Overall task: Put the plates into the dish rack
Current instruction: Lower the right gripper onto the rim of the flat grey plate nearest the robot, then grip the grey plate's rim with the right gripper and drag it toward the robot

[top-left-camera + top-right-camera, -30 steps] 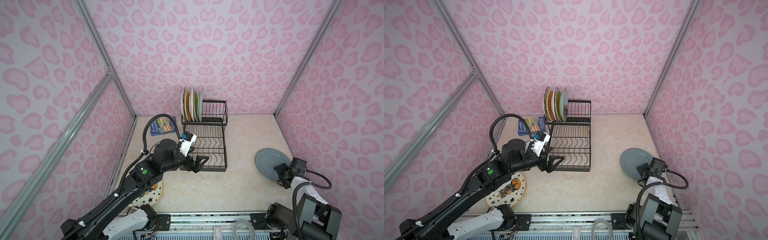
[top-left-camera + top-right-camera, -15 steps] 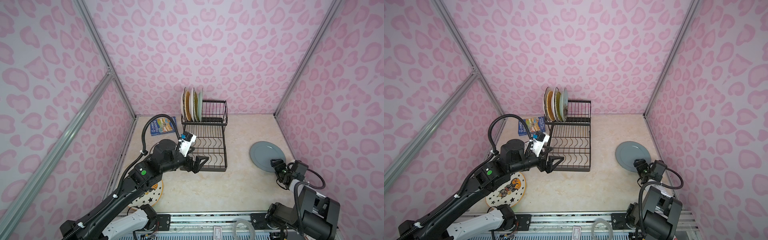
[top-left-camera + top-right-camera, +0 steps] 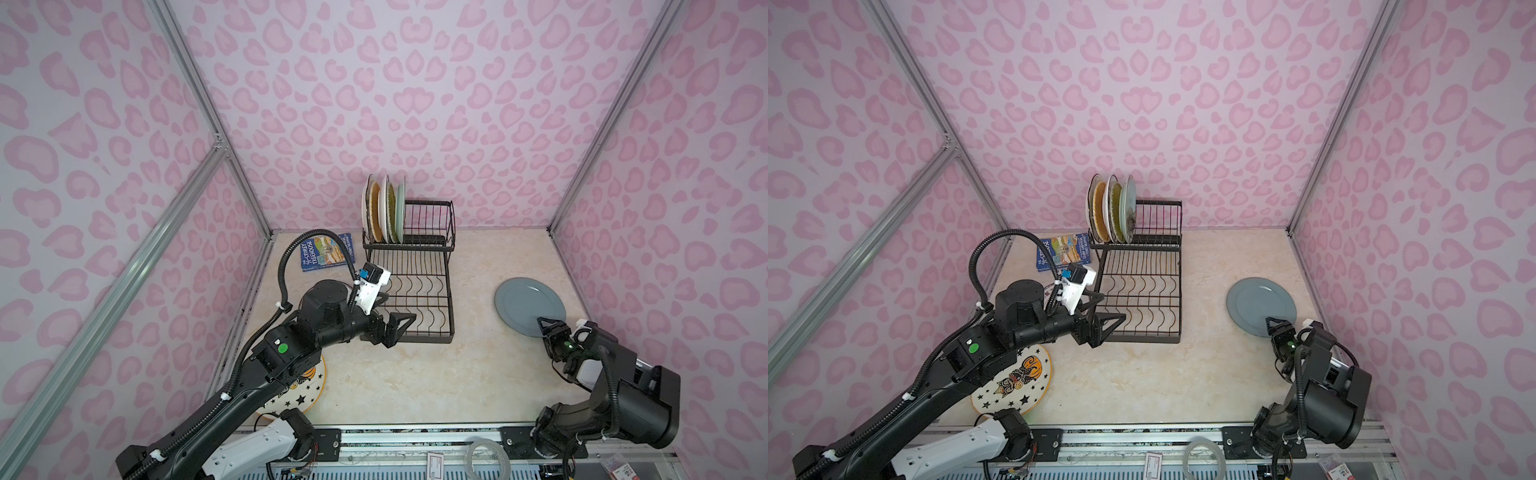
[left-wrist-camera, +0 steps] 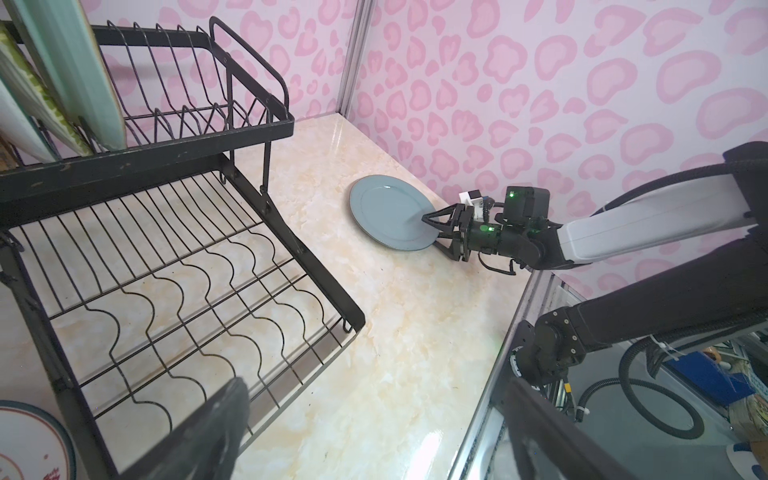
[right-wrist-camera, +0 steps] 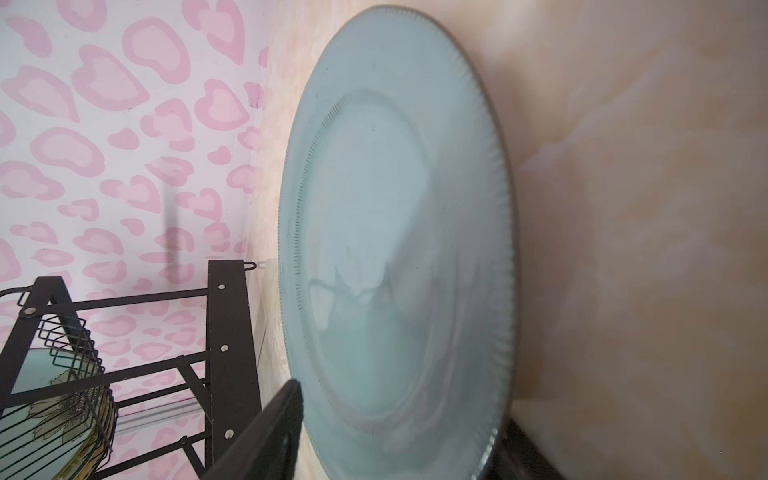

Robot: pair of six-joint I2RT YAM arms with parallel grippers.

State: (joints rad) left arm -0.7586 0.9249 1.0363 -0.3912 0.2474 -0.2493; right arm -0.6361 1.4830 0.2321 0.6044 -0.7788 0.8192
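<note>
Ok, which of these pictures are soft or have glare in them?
Right wrist view: the grey plate looks soft with a pale reflection on its glaze, and the dark finger in front is out of focus. Left wrist view: the two near fingers are blurred, the rack is sharp, a glare patch sits on the table. Both top views: sharp, dimmer toward the corners.

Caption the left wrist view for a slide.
Right gripper straddles the rim of the grey-blue plate beside the partly loaded dish rack.
</note>
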